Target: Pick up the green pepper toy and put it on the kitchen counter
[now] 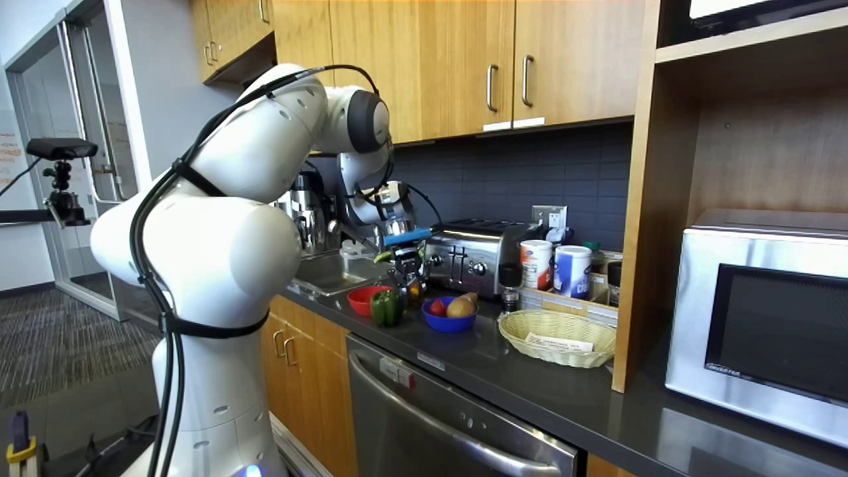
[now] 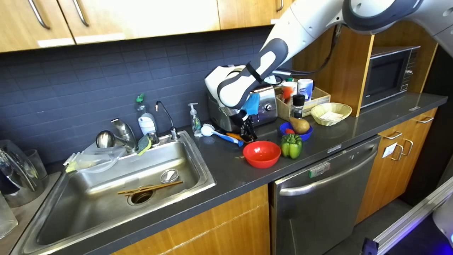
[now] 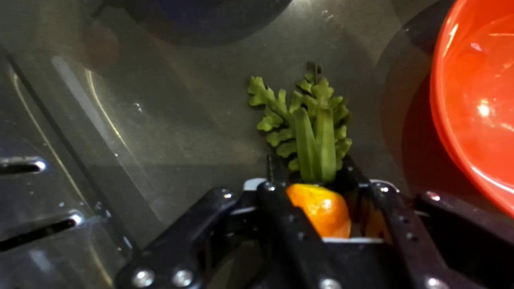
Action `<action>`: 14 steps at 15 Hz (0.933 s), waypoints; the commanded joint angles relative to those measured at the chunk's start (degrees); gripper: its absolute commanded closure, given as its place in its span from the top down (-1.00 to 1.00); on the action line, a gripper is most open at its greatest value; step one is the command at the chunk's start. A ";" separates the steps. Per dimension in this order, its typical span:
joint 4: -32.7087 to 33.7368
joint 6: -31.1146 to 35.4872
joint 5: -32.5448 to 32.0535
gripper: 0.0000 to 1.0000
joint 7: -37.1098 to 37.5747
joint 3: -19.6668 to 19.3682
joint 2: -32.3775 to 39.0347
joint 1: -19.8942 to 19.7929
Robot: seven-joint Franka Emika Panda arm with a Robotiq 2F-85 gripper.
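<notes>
The green pepper toy (image 1: pixel 385 309) stands on the dark kitchen counter (image 1: pixel 563 397) beside the red bowl and near the blue bowl. It also shows in an exterior view (image 2: pixel 291 146) near the counter's front edge; it is out of the wrist view. My gripper (image 1: pixel 412 281) is low over the counter behind the pepper, not touching it. In the wrist view my gripper (image 3: pixel 315 172) is part-closed, with an orange carrot-like toy (image 3: pixel 321 210) with leafy green tops between its fingers. Whether the fingers press on it is unclear.
The red bowl (image 2: pixel 262 154) is close beside my gripper. The blue bowl (image 2: pixel 307 135) holds a pear and something red. A toaster (image 1: pixel 464 255) stands behind the gripper. A blue-white brush (image 2: pixel 219 134) and the sink (image 2: pixel 207 177) lie to one side, the basket (image 1: pixel 556 338) opposite.
</notes>
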 commanded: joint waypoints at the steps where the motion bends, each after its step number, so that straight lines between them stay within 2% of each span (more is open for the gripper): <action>1: -0.48 0.50 -0.10 -0.73 -0.68 -0.07 -2.40 0.90; 14: -0.65 -1.27 -0.94 -0.73 0.96 -0.57 -7.32 3.12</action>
